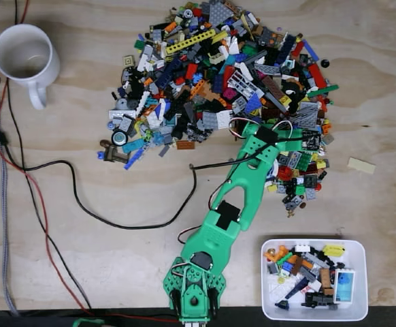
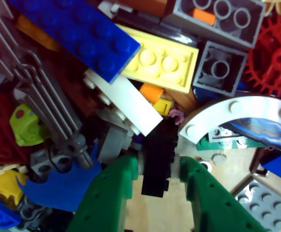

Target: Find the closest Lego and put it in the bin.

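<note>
Black Lego brick (image 2: 157,157) pinched between green gripper (image 2: 159,166) fingers at pile (image 1: 218,75) edge, wrist view. Bin (image 1: 361,310) sits bottom right in fixed view, well apart, bricks inside.

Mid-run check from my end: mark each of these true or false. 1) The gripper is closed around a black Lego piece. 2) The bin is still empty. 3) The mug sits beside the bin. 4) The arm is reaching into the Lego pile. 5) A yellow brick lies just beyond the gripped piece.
1) True: in the wrist view the gripper has its green fingers on both sides of the black Lego piece.
2) False: the bin already holds a number of pieces.
3) False: the mug stands at the upper left of the fixed view, the bin at the lower right.
4) True: the arm ends in the Lego pile.
5) True: the yellow brick.
</note>
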